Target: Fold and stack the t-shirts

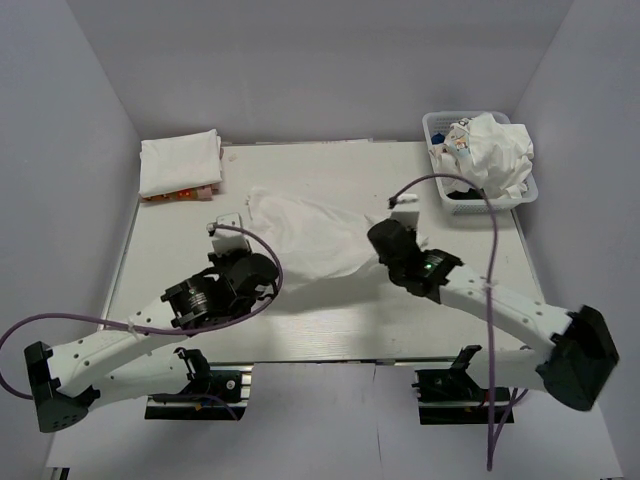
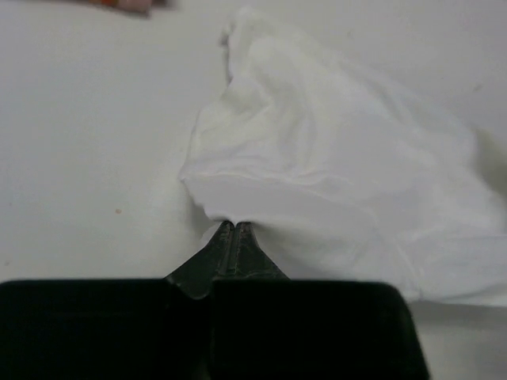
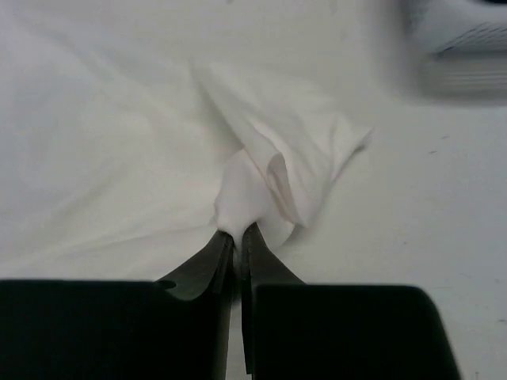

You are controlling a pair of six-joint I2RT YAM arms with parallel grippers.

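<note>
A white t-shirt is held up between my grippers over the middle of the table. My left gripper is shut on its near left edge; in the left wrist view the cloth bunches at the closed tips. My right gripper is shut on the shirt's right end; in the right wrist view a fold of cloth is pinched between the tips. A folded white shirt lies at the far left. More crumpled white shirts fill the basket.
The white lattice basket stands at the far right corner, blurred at the top right of the right wrist view. Something red and orange shows under the folded shirt. Grey walls close the table on three sides.
</note>
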